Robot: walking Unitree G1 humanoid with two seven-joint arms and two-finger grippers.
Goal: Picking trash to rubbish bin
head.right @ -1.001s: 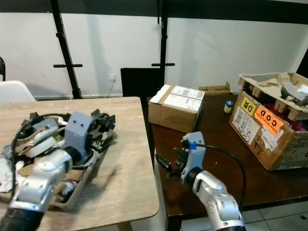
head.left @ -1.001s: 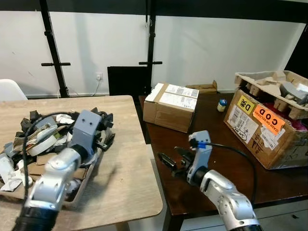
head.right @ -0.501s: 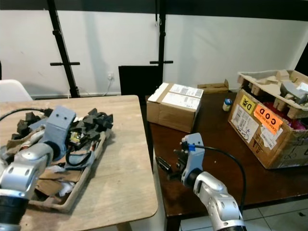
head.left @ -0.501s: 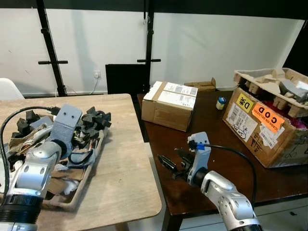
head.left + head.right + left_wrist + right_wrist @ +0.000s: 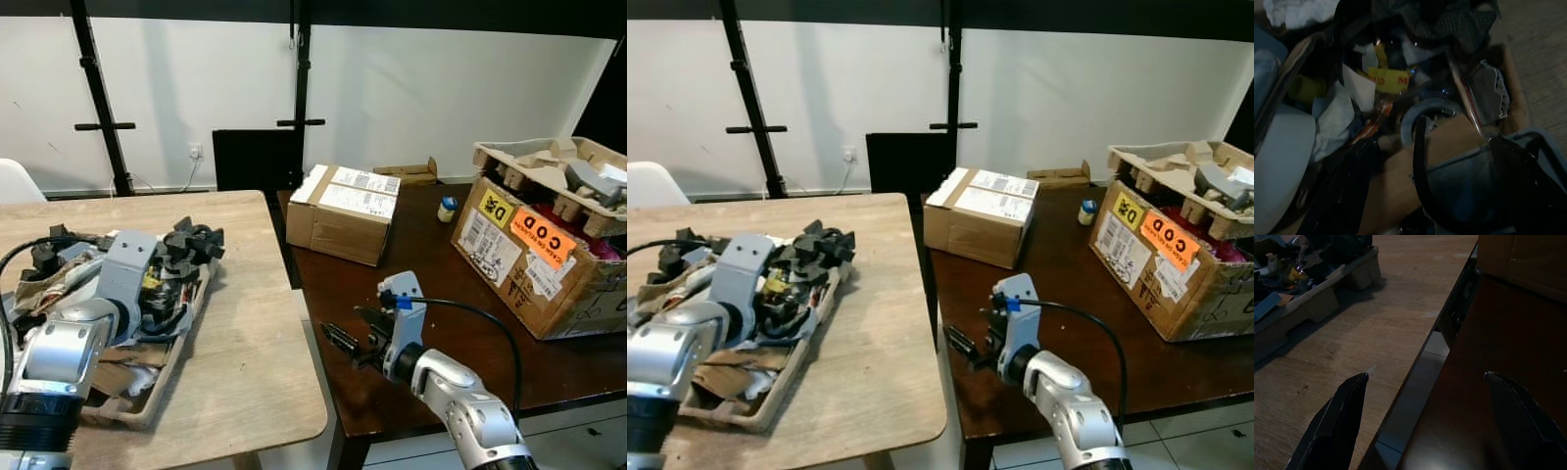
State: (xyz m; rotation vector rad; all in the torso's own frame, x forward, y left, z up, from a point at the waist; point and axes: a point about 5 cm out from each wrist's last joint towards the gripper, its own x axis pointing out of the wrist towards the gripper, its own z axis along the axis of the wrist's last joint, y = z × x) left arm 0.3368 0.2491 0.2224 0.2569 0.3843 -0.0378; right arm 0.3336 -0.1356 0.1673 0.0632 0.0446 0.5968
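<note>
A pulp tray [image 5: 186, 338] heaped with trash lies on the light wooden table [image 5: 255, 323] at the left. The heap holds black scraps [image 5: 191, 245], a yellow wrapper [image 5: 1386, 78], white paper [image 5: 1337, 117] and a black cable [image 5: 1418, 161]. My left gripper [image 5: 1435, 196] is down in this heap, open, fingers [image 5: 1523, 186] spread around a grey-blue piece [image 5: 1459, 186] without closing on it. Its wrist block [image 5: 127, 269] hides the fingers from the head camera. My right gripper [image 5: 351, 333] hovers open and empty over the near left edge of the dark table [image 5: 490, 323].
A narrow gap [image 5: 318, 343] separates the two tables. On the dark table stand a taped cardboard box [image 5: 343, 211], a small bottle [image 5: 447, 208] and a large box with an orange C.O.D. sticker [image 5: 534, 259]. A white chair [image 5: 15, 181] stands at the far left.
My left arm has swung to the left and dropped lower into the trash heap. The right gripper has stayed almost where it was, still open.
</note>
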